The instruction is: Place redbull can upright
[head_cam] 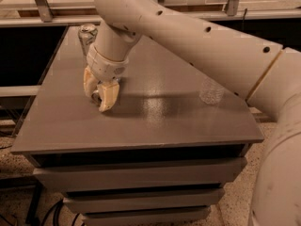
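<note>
The gripper [99,94] is low over the left half of the table [155,121], pointing down, its tips at the surface. Its two cream fingers [109,94] stand close together with the redbull can [97,97] between them. The jaws look clamped on the can, one finger on each side.

Only a small part of the redbull can shows, a shiny round end in the gap between the fingers, low against the tabletop. The rest is hidden behind the fingers and the wrist, so how far it is tilted cannot be told.

The arm [188,36] comes in from the right, crosses above the table and bends down to the gripper.

A second can [87,33] stands upright near the back left corner of the table, behind the gripper and apart from it. A clear bottle [211,90] is on the right side of the table, well apart from the gripper.
</note>
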You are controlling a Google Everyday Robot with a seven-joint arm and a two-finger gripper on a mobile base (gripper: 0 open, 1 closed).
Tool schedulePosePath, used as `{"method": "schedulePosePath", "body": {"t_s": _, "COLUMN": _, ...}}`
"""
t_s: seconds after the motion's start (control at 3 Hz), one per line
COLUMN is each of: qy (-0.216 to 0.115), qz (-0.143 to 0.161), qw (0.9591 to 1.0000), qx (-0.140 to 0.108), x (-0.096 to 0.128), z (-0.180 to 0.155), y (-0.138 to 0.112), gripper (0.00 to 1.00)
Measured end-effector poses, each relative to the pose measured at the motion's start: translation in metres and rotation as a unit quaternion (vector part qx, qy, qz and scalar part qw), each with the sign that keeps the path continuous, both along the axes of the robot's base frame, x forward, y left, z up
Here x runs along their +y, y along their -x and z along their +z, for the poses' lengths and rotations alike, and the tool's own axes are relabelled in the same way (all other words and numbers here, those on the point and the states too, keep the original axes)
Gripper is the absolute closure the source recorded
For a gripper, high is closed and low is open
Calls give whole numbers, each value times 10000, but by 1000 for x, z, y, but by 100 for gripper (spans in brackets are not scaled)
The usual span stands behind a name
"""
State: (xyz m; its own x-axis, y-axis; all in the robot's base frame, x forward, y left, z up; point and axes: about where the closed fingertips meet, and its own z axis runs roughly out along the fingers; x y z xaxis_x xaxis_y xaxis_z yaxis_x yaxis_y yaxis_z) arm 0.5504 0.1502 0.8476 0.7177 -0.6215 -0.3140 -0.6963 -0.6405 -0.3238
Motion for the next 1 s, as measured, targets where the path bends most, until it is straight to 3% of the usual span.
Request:
{"method": "schedulePosePath", "body": {"t_s": 0.33, "qy": 0, "qz": -1, "qw": 10000, "qx": 0, "x": 0, "z": 0, "y": 0, "gripper": 100}}
{"method": "schedulePosePath", "body": {"t_s": 1.0, "qy": 187, "qz": -302, "qw": 9993, "qx": -128, "x": 10, "z": 22, "y": -10, "gripper": 100}}
